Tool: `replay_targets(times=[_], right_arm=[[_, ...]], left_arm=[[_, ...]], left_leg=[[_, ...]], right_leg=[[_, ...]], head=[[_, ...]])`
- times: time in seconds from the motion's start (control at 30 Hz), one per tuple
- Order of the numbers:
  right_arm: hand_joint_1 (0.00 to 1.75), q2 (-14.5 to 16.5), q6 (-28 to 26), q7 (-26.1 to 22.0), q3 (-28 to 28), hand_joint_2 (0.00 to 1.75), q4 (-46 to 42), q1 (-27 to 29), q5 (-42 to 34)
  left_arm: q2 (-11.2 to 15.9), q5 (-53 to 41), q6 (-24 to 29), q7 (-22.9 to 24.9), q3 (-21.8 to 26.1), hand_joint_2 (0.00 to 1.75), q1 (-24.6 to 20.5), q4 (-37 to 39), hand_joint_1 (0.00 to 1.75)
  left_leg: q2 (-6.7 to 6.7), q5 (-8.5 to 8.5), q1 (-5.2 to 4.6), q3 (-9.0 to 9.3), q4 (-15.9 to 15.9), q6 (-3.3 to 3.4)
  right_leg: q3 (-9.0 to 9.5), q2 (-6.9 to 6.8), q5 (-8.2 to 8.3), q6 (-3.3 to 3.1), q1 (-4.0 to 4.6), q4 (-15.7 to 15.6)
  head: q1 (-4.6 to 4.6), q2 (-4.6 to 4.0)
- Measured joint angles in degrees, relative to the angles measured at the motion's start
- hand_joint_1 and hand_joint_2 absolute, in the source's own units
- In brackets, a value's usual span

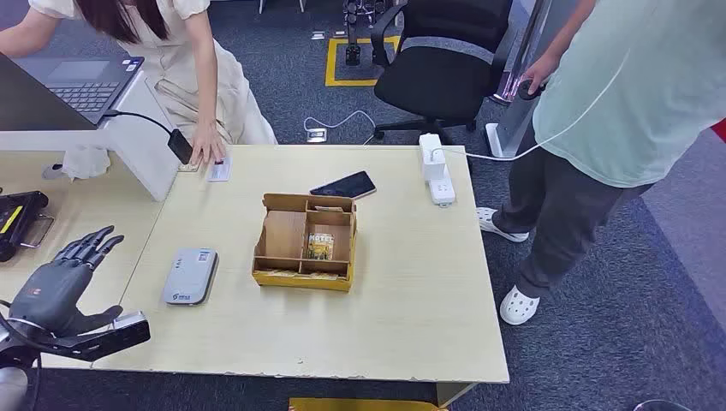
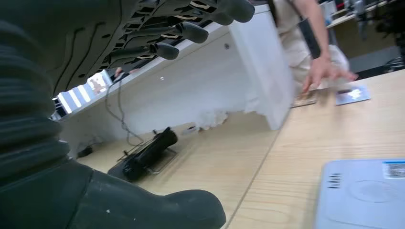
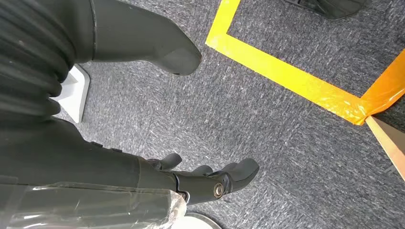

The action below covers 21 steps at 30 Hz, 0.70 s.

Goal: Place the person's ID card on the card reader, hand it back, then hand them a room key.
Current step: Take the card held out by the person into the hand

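The ID card lies flat near the table's far edge, just beside the fingers of a person in a cream dress. In the left wrist view the same ID card lies past that person's hand. The grey card reader rests on the table's left part, and the card reader is close in the left wrist view. Room key cards stand in a cardboard organiser. My left hand hovers left of the reader, fingers spread, holding nothing. My right hand hangs over the carpet, empty.
A black phone and a white power strip lie at the table's far side. A white partition with a laptop stands at the left, a black device in front of it. A second person stands right of the table.
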Motion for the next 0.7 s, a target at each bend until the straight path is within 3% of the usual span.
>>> replay_targets(times=[0.5, 0.6, 0.7], right_arm=[[0.00, 0.0, 0.0, 0.0, 0.0, 1.75, 0.0, -0.2, 0.0], [0.00, 0.0, -0.1, 0.1, 0.1, 1.75, 0.1, -0.2, -0.1], [0.00, 0.0, -0.2, 0.2, 0.1, 1.75, 0.2, -0.2, -0.1]], left_arm=[[2.0, 1.1, 0.8, 0.2, -4.9, 1.75, -3.6, -2.0, 0.00], [1.1, -1.3, 3.6, 1.4, -5.3, 1.75, -4.2, -2.0, 0.00], [-1.6, -5.1, 7.1, 3.3, -5.4, 1.75, -5.8, -1.9, 0.00]], left_leg=[[0.02, 0.00, 0.00, 0.00, 0.0, -0.01], [0.02, 0.00, 0.00, 0.00, 0.0, -0.01], [-0.02, 0.00, -0.01, -0.01, 0.0, 0.00]], right_leg=[[-0.02, 0.04, -0.01, 0.00, 0.00, 0.0], [-0.02, 0.02, 0.00, 0.00, 0.00, 0.0], [0.01, -0.02, 0.00, 0.00, -0.01, 0.0]], head=[[-0.01, -0.01], [-0.01, 0.00], [-0.01, -0.02]])
